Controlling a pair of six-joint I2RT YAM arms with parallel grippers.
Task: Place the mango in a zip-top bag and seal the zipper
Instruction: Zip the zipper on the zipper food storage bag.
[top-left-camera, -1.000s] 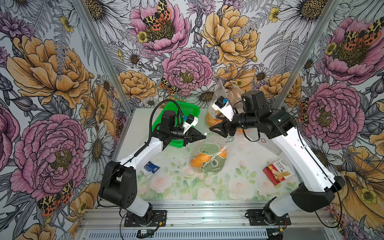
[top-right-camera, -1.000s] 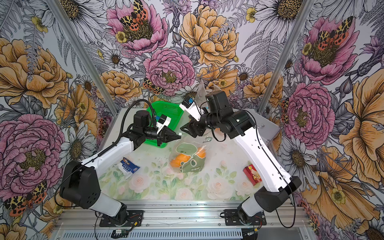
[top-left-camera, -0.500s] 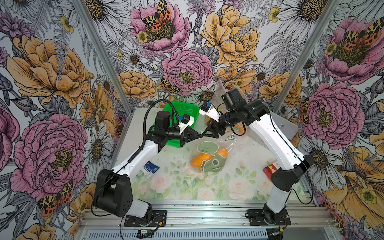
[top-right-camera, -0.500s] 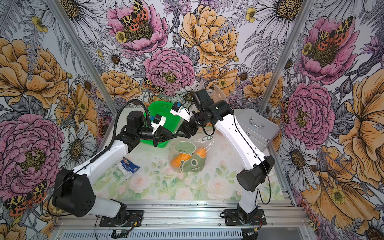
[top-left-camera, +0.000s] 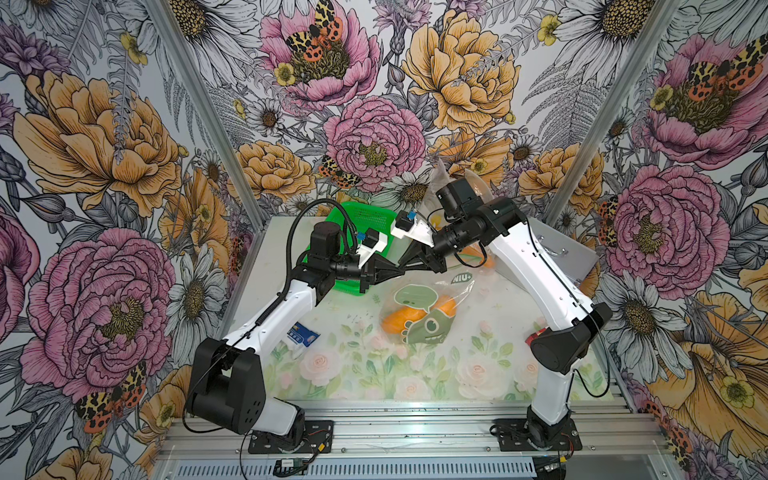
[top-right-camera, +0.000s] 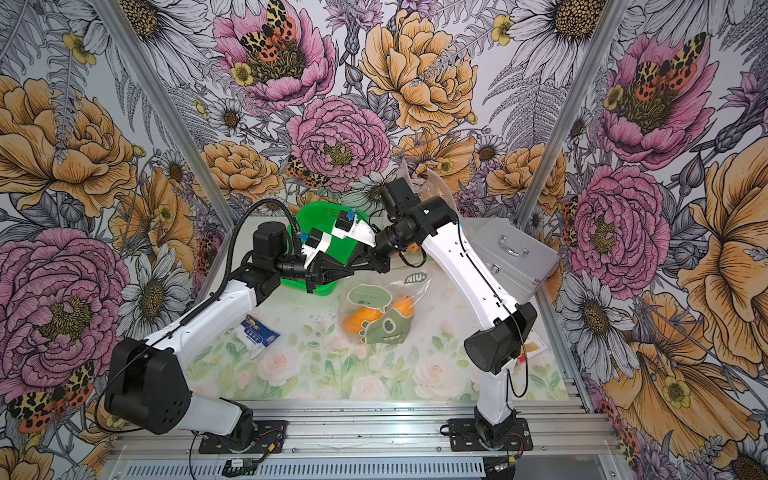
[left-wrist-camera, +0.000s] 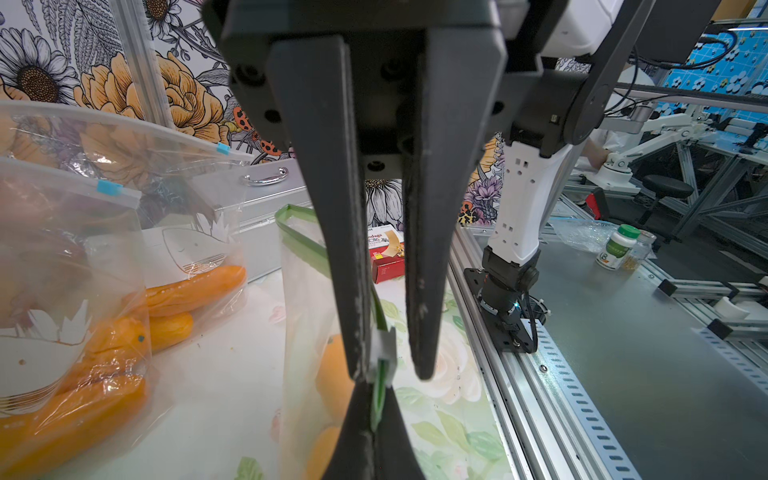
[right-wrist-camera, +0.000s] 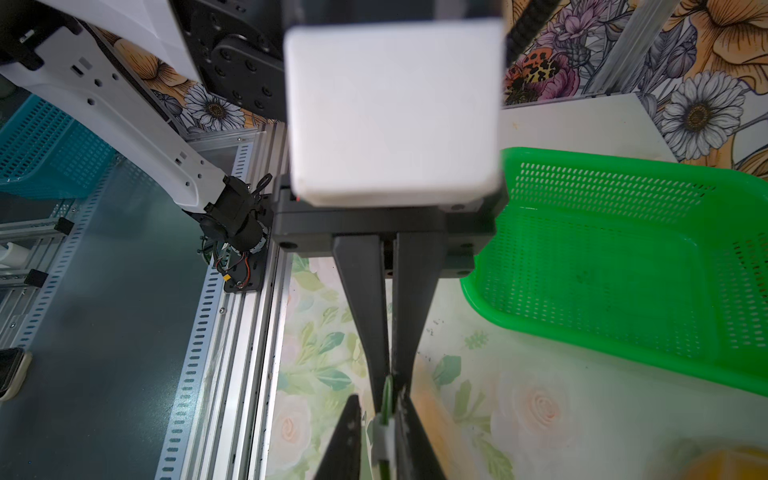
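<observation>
Okay, left gripper (right-wrist-camera: 388, 370) first: clenched on the green zipper strip (left-wrist-camera: 305, 245), tips pointing straight at the other arm. Just past those tips sits the white slider (left-wrist-camera: 384, 345), riding on the strip. The right gripper (left-wrist-camera: 390, 372) meets it tip to tip. Its jaws stand narrow either side of the slider, one finger (left-wrist-camera: 349, 291) touching it and a gap on the other side, so not clamped. From the pinch the strip's long axis runs away from the left gripper, past the right fingers and toward the right arm's side, where the mouth gapes. The bag (top-left-camera: 419, 332) drops from below both grippers to the table (top-left-camera: 353, 374), with the mango (top-left-camera: 392, 323) inside, low down. The right arm is the one on the slider. Likely pull: along the strip, away from the left pinch.
</observation>
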